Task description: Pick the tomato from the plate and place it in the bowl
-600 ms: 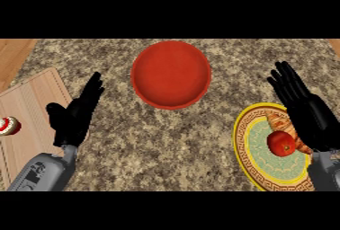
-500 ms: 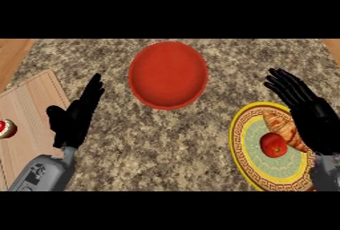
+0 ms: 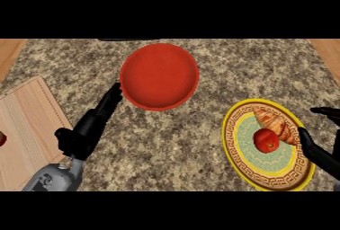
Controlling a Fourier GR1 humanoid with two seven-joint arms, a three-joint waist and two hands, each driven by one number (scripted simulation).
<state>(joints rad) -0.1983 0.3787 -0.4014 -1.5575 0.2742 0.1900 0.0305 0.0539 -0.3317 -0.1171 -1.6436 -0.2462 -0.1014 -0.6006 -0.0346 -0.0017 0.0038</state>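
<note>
Red and round, the tomato (image 3: 266,140) sits ungrasped on the yellow-rimmed patterned plate (image 3: 227,134) beside a golden croissant (image 3: 270,119), my right hand (image 3: 315,152) spread open at the plate's edge, so I judge the grasp, lift and carry to the round red bowl (image 3: 159,76) all remain.

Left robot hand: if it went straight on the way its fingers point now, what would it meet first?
The red bowl. The left robot hand points up-right in the view, fingertips right beside the bowl's left rim. Height is unclear, so it might pass over the rim instead.
</note>
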